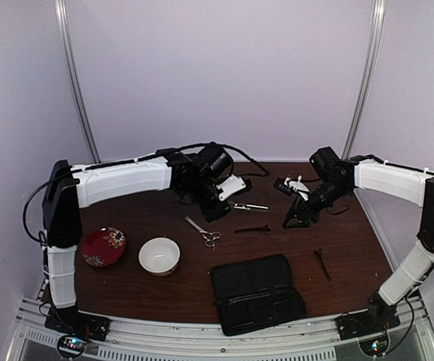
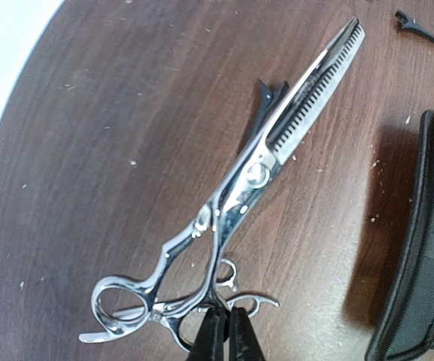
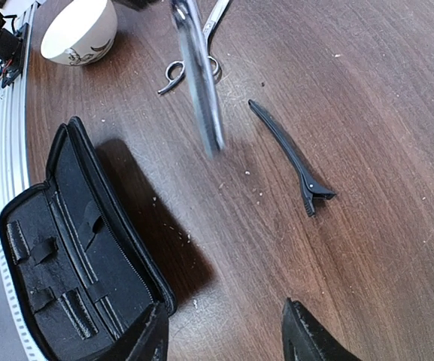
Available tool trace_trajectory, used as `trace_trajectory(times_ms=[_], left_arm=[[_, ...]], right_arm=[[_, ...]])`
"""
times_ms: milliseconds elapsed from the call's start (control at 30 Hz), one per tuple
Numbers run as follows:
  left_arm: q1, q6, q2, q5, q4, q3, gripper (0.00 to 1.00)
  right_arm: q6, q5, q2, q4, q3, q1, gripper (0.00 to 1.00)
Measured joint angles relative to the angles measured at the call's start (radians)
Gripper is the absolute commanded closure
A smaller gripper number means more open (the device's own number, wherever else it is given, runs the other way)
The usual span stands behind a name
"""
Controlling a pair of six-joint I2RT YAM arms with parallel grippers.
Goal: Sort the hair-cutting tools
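Grip first: the left gripper [image 2: 226, 320] is clenched on the silver metal thinning scissors with a toothed blade [image 2: 277, 143]. It pinches them at the slim handle shank just beside the ring handles. That is probably the one part narrow enough for near-closed jaws, and it leaves the blade free. In the left wrist view the blade points toward 1 o'clock. The right wrist view shows it as a silver streak above the wood, so the pair seems lifted off the brown wooden table [image 1: 126, 293] rather than resting on it.

The right gripper [image 3: 223, 312] hangs released at 2 o'clock of the table, with nothing between its jaws. It is likely keeping out of the way.

In the top view the black rectangular zipped pouch [image 1: 258, 293] lies opened flat at 6 o'clock with its inner loops exposed. That makes it a plausible home for the tools.

The plain silver scissors [image 1: 204, 232] lie on the wood at 7 o'clock of the left gripper, and the long black hair clip [image 1: 252, 230] lies at 3 o'clock of them. The short black hair clip [image 1: 322, 263] sits at 2 o'clock of the pouch.

The white ceramic bowl [image 1: 159, 256] and the red patterned bowl [image 1: 102, 247] stand at 9 o'clock, apart from the tools.
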Motion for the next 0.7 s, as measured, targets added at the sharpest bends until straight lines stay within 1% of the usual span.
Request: trace_trajectory(times_ms=[100, 233, 400, 500, 700], left_arm=[[-0.015, -0.05, -0.066, -0.018, -0.006, -0.039, 1.0], [-0.066, -0.123, -0.158, -0.034, -0.041, -0.14, 1.0], [-0.198, -0.228, -0.284, -0.069, -0.129, -0.274, 1.0], [-0.263, -0.29, -0.319, -0.079, -0.15, -0.316, 1.0], [-0.355, -0.387, -0.325, -0.138, -0.134, -0.384, 1.0]], right_arm=[[-0.001, 0.0, -0.008, -0.01, 0.0, -0.002, 0.45], [-0.004, -0.006, -0.016, -0.027, 0.0, -0.002, 0.42], [-0.013, -0.039, 0.023, -0.065, 0.009, 0.009, 0.42], [-0.012, -0.029, 0.06, -0.075, 0.01, 0.034, 0.44], [-0.014, 0.068, 0.064, -0.063, -0.002, 0.13, 0.46]])
